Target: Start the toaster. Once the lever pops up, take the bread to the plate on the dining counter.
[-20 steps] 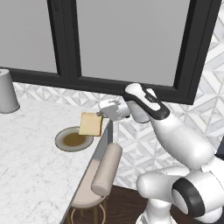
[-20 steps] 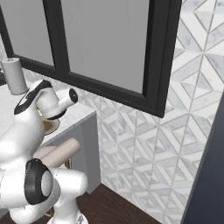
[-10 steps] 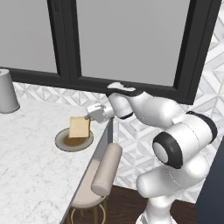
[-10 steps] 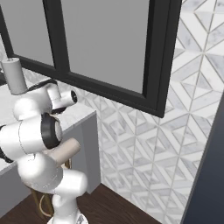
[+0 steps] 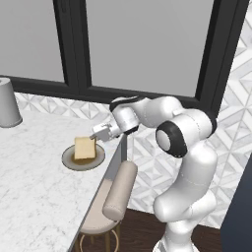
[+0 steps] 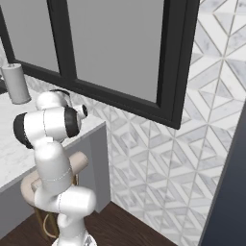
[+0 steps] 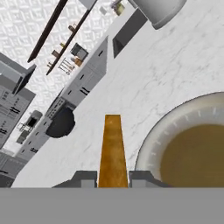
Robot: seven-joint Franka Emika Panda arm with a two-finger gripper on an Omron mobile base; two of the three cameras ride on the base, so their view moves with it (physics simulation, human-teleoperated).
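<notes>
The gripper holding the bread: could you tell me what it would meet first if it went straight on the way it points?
Probably the dining counter beside the plate. The gripper, shut on the bread, points past the plate's rim; depth is unclear.

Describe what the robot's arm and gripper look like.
The arm is glossy white with rounded, bulbous segments and dark grey-black round caps at the joints. No cables or markings show. The gripper is a small pale grey block; in the hand view its two fingertips are dark grey.
</notes>
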